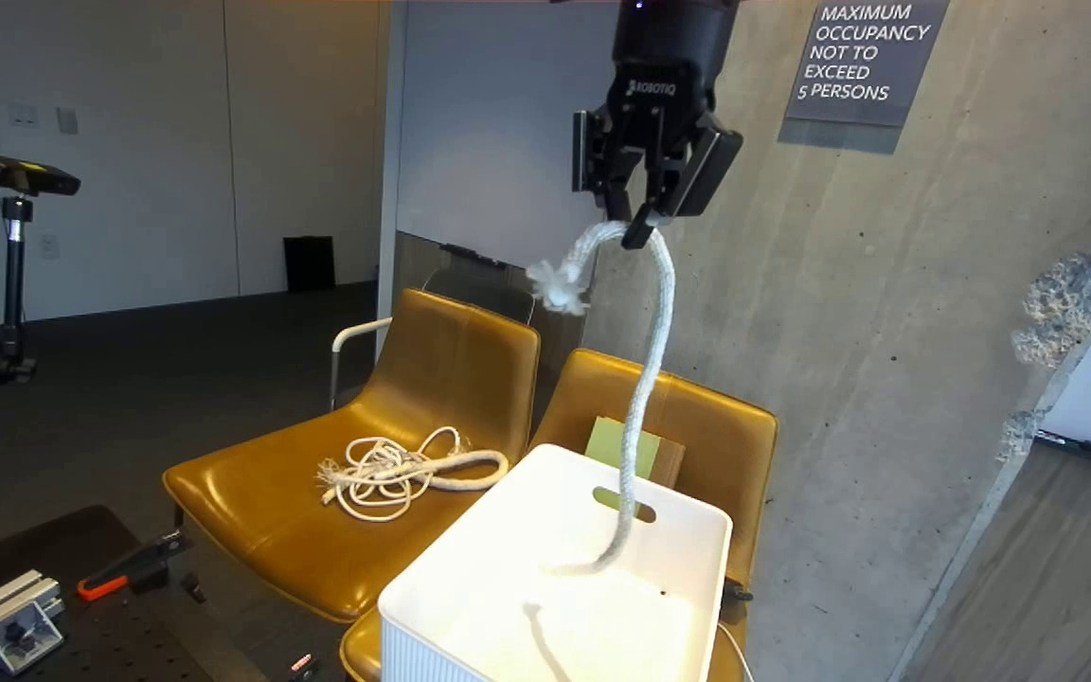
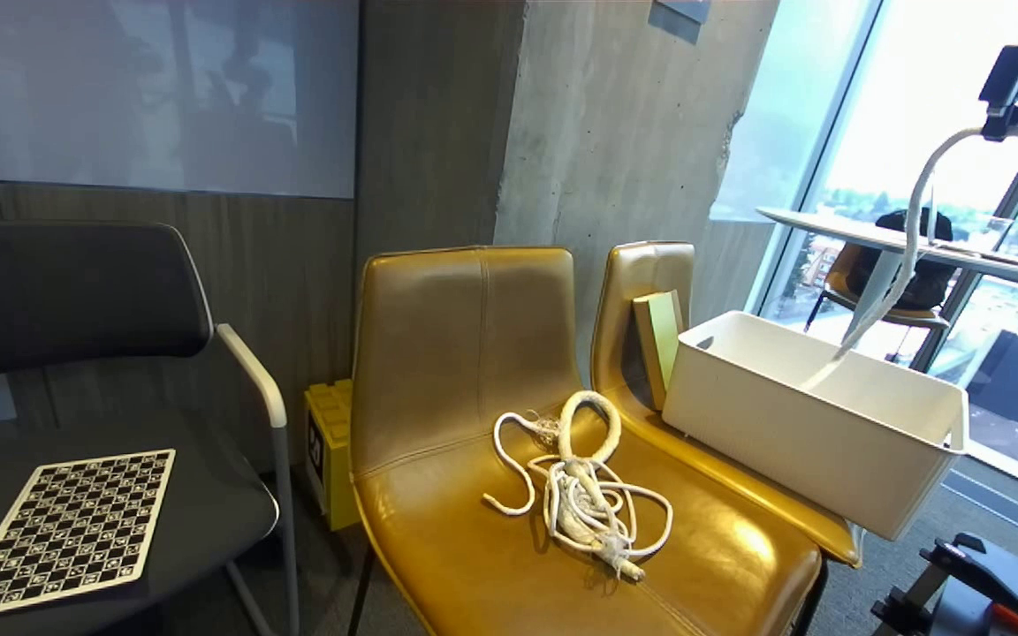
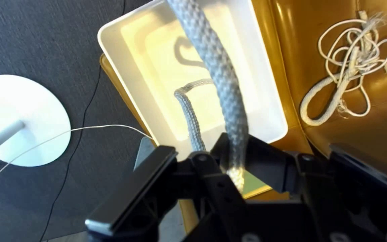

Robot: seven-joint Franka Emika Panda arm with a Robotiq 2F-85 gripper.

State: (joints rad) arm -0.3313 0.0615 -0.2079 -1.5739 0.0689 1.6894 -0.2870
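Ideally, so limp a rope wanted slow, level handling: a firm pinch, little sideways swing, and the hanging length clear of the rim of the white bin. The jaws were clamped on the rope close to one end, and it arched over between their tips. From there the frayed end drooped on the short side, while the long run hung below the jaws and down into the bin, bending inside it. A bundle of cord lay lower, on the tan chair alongside.
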